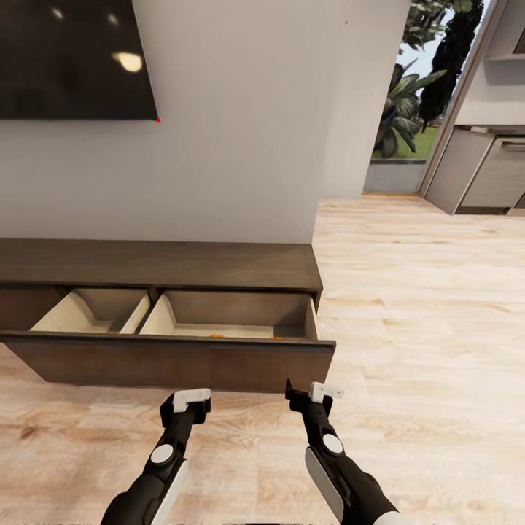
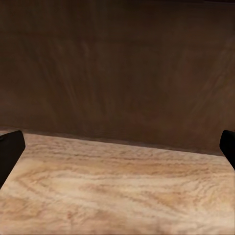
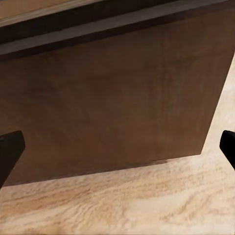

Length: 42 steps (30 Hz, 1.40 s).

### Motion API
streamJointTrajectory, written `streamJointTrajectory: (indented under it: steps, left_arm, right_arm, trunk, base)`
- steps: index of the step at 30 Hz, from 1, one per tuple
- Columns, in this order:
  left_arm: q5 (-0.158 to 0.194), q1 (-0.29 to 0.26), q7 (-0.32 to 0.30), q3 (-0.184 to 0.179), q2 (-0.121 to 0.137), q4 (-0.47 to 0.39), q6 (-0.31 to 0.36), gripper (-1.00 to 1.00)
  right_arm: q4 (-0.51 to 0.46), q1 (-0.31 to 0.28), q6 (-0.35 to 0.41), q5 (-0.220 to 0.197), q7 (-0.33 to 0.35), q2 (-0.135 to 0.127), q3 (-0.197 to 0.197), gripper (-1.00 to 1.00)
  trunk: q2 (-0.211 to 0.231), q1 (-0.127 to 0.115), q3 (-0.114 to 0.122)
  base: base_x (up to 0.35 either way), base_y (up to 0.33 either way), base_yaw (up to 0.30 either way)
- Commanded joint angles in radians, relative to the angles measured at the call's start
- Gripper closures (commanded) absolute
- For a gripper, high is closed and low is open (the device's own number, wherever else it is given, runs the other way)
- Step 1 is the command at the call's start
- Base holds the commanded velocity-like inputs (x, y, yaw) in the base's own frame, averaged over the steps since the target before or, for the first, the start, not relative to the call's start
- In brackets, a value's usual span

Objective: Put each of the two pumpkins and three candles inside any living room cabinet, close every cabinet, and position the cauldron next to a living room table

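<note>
1. While its drawer front hangs pulled out, the cabinet [image 1: 160, 266] runs lengthwise left to right across mid-frame.
2. Two beige compartments show; two orange slivers, likely pumpkins [image 1: 216, 335], sit in the right one.
3. Left gripper [image 1: 191, 399] and right gripper [image 1: 315, 392], both spread wide and empty, face the drawer front from the lower frame.

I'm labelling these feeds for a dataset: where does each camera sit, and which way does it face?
Head view: on the robot's head, looking forward and down at the open cabinet; both forearms, left hand and right hand show.
Left wrist view: on the left arm, facing the cabinet's dark front above the wood floor; black fingertips at the edges.
Right wrist view: on the right arm, facing the front's end corner; fingertips likewise.
Shared: the brown drawer front and the floor.
</note>
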Motion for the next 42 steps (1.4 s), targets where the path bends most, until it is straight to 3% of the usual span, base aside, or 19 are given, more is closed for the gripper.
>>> streamJointTrajectory:
  steps: [1,13,31,42]
  left_arm:
    - [0.009,-0.001,0.006,-0.004,0.0,0.001,-0.002,-1.0]
    - [0.007,-0.001,0.006,-0.005,-0.001,0.001,-0.001,-1.0]
    - [0.005,-0.001,0.014,-0.013,-0.007,-0.002,-0.001,-1.0]
    - [0.003,-0.001,0.014,-0.013,-0.007,-0.002,0.0,-1.0]
  right_arm:
    - [0.0,-0.001,-0.001,-0.011,-0.005,0.001,0.005,-1.0]
    - [0.001,-0.001,0.001,-0.01,-0.005,0.001,0.005,-1.0]
    - [0.002,-0.001,-0.002,-0.01,-0.005,0.001,0.005,-1.0]
    - [0.002,-0.001,-0.002,-0.01,-0.005,0.004,0.007,-1.0]
  trunk:
    - [-0.008,0.004,-0.004]
    - [-0.091,0.049,-0.042]
    - [-0.091,0.05,-0.046]
    - [-0.091,0.05,-0.046]
  base:
    - [0.0,0.0,0.0]
    - [0.0,0.0,0.0]
    - [0.047,0.0,0.0]
    - [0.221,0.0,0.0]
